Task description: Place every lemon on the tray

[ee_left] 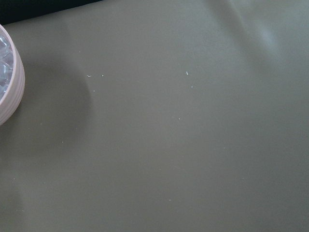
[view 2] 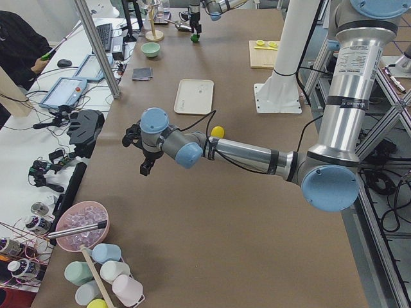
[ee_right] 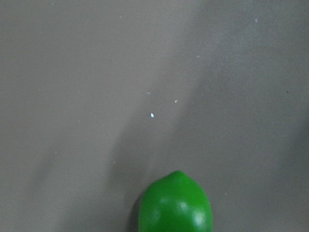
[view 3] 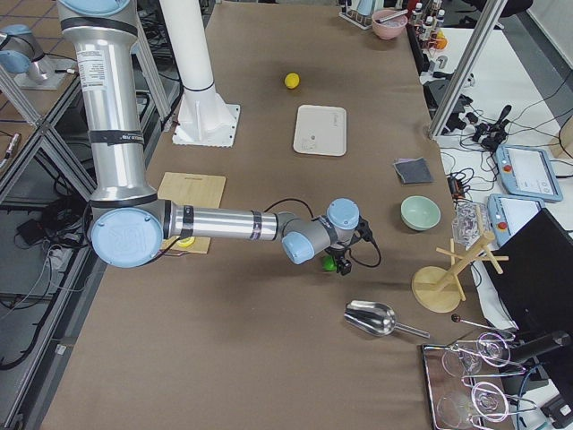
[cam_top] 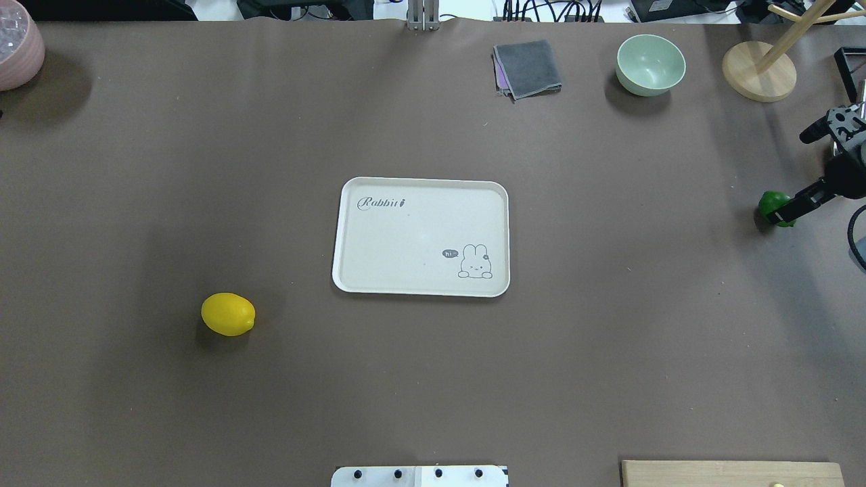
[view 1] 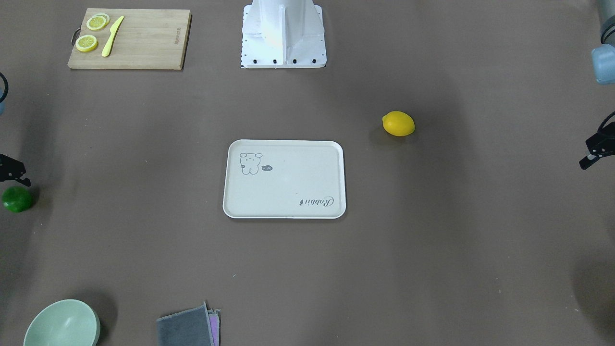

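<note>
The cream-white tray (cam_top: 406, 237) lies flat at the table's middle with nothing on it. The yellow lemon (cam_top: 228, 314) lies on the table on my left side, apart from the tray. The dark green lemon (cam_top: 773, 203) lies at the far right edge. My right gripper (cam_top: 790, 177) is open over it, one finger across the fruit. In the right wrist view the green lemon (ee_right: 175, 203) sits at the bottom edge and no fingers show. My left gripper (view 1: 585, 154) is open and empty, far out beyond the yellow lemon (view 1: 398, 123).
A bamboo cutting board (view 1: 144, 43) with lemon slices and a yellow knife lies near the robot base (view 1: 283, 33). A green bowl (cam_top: 650, 64), a grey cloth (cam_top: 528, 67) and a wooden stand (cam_top: 758, 71) stand at the far edge. A pink bowl (cam_top: 17, 51) is at the far left.
</note>
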`<action>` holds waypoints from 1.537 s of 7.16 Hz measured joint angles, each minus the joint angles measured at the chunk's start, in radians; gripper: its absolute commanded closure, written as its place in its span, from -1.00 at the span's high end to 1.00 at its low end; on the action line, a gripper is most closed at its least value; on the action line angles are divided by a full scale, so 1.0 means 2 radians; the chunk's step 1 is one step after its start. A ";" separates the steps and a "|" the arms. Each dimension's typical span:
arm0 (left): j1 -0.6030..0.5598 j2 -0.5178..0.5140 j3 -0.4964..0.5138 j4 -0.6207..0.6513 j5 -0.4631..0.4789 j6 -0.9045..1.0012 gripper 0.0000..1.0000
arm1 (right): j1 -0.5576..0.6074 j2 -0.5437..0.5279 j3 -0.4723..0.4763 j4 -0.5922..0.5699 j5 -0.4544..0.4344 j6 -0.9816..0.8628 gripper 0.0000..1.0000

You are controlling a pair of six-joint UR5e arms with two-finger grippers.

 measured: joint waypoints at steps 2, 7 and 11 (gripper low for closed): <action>0.000 0.000 0.000 -0.002 -0.001 0.000 0.95 | -0.006 0.007 -0.011 0.000 -0.002 0.000 -0.99; 0.038 -0.006 -0.009 -0.036 -0.001 -0.016 0.94 | -0.001 0.026 0.020 -0.001 0.010 0.041 -1.00; 0.122 -0.005 -0.022 -0.134 -0.002 -0.127 0.95 | -0.002 0.035 0.087 -0.001 0.014 0.172 -1.00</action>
